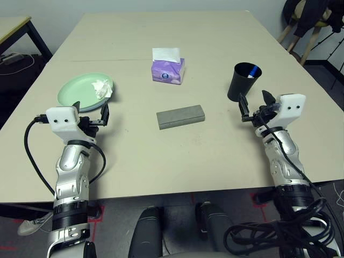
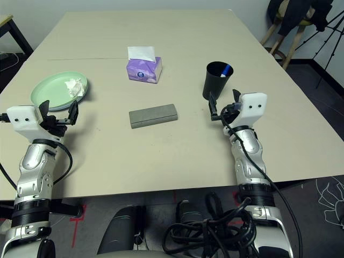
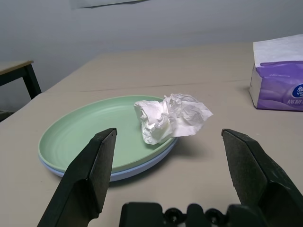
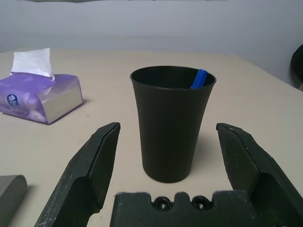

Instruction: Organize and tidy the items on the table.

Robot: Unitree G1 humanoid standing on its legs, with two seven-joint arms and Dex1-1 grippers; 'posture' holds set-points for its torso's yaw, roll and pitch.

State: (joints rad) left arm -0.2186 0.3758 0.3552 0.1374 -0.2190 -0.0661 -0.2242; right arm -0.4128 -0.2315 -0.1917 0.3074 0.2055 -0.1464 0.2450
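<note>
A mint green plate [image 1: 80, 90] lies stacked on a light blue plate [image 3: 142, 164] at the table's [image 1: 172, 161] left side, with a crumpled white tissue [image 1: 102, 87] on its right rim. My left gripper [image 1: 90, 113] hovers open just in front of the plates, nothing between its fingers. A grey glasses case [image 1: 180, 116] lies in the middle. At the right stands a black cup [image 1: 244, 80] with a blue-capped marker [image 4: 200, 78] inside. My right gripper [image 1: 256, 105] is open just short of the cup, apart from it.
A purple tissue box [image 1: 168, 70] with a white sheet sticking up stands behind the glasses case. A smaller side table [image 1: 13, 29] is at the far left, and stools [image 1: 312, 27] stand at the far right beyond the table edge.
</note>
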